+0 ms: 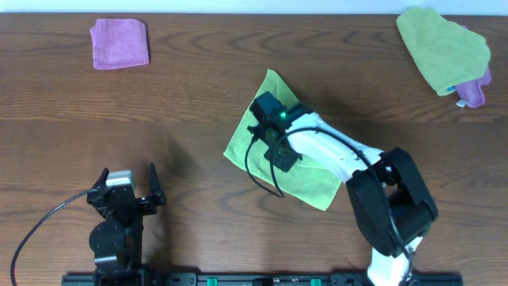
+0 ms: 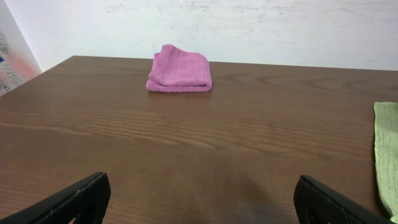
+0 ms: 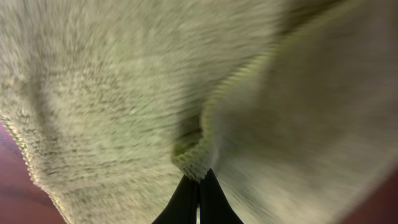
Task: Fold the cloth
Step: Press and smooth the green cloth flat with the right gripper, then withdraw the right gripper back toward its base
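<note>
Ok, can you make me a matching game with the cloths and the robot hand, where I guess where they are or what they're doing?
Things:
1. pink cloth
2. middle green cloth
3. corner green cloth
4. left gripper

Clues:
A. open, holding nothing
B. pinched by the right gripper
C. neatly folded, far on the left
D. bunched up, with a purple cloth peeking out beneath

Pairs: 1-C, 2-B, 3-D, 4-A.
</note>
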Controlling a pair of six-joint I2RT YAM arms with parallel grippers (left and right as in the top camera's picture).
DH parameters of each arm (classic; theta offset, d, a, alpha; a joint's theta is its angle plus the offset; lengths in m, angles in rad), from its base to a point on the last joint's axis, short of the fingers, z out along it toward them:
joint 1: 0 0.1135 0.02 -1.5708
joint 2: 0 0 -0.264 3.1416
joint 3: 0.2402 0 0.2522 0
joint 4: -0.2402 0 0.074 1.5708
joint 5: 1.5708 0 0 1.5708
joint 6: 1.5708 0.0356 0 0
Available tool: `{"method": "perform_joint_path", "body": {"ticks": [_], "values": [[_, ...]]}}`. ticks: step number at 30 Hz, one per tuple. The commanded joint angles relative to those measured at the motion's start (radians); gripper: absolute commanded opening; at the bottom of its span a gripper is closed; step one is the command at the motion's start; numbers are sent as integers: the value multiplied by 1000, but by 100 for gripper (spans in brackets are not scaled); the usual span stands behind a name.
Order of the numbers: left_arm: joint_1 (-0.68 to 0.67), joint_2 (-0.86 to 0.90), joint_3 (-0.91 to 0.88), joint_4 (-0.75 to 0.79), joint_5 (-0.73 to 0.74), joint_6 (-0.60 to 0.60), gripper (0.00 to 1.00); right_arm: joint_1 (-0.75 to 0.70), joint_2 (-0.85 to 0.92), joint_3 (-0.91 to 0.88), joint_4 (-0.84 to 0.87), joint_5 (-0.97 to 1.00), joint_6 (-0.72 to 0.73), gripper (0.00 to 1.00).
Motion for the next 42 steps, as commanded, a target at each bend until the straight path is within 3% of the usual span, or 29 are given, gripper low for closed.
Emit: {"method": "perform_joint_path", "body": {"ticks": [1,6,16,24,25,26,28,37,42], "values": [[-4,-6,-32,-8,-3,6,95,-9,5,79,-21,59,13,2],[-4,-6,-32,-8,-3,6,95,-55,5,113,-34,158,14,1],[-4,-6,-32,-8,-3,6,96,-240,5,113,-33,179,34,1],[-4,-6,-32,-8,-3,6,95,-417,5,113,43,275,150,2],[-4,-6,-32,-8,-3,6,95,-436,5,113,57,362,215,6],[-4,-6,-32,-8,-3,6,95,-450,5,113,64,426,258,25],[-4,-6,-32,-8,-3,6,95,-464,5,113,69,444,268,99],[-4,-6,-32,-8,-3,6,96,-440,5,113,-16,250,262,99],[-4,-6,-32,-8,-3,6,95,-412,-84,113,-36,146,185,99]]}}
